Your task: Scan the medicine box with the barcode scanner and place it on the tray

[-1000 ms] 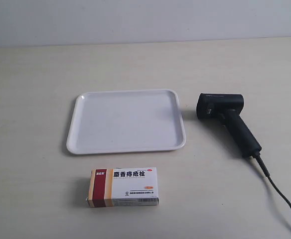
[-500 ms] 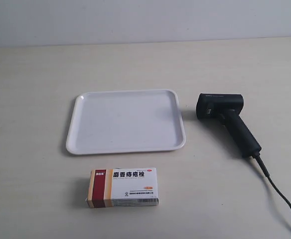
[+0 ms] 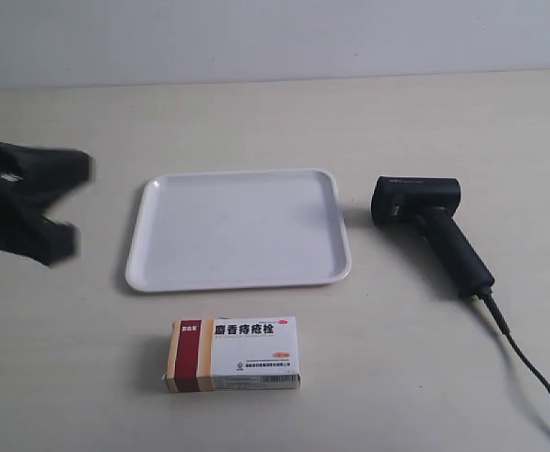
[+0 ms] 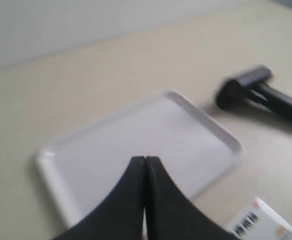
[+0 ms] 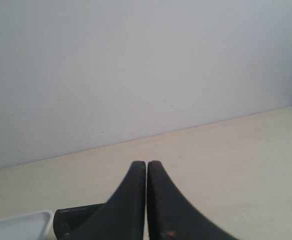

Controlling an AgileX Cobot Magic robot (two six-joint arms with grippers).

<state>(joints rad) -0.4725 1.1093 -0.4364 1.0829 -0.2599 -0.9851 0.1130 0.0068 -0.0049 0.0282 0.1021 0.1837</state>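
The medicine box (image 3: pixel 234 353) lies flat on the table, just in front of the tray (image 3: pixel 136 247), red and tan band toward the exterior view's left. Nothing lies in the white tray. The barcode scanner (image 3: pixel 430 221) lies on its side to the tray's right. A blurred black arm (image 3: pixel 21 198) reaches in at the exterior view's left, short of the tray. It is my left arm: my left gripper (image 4: pixel 145 159) is shut and holds nothing, with the tray (image 4: pixel 226 140), scanner (image 4: pixel 258 90) and box (image 4: pixel 258 222) beyond it. My right gripper (image 5: pixel 146 162) is shut and holds nothing, with the scanner (image 5: pixel 76 217) ahead of it, low and to the left in its wrist view.
The scanner's black cable (image 3: pixel 529 367) trails from the handle toward the lower right corner of the exterior view. A pale wall (image 3: pixel 275 38) stands behind the table's far edge. A tray corner (image 5: pixel 21 222) shows in the right wrist view.
The arm at the exterior view's left has come into view from the left edge, blurred by motion. Box, tray and scanner have not moved.
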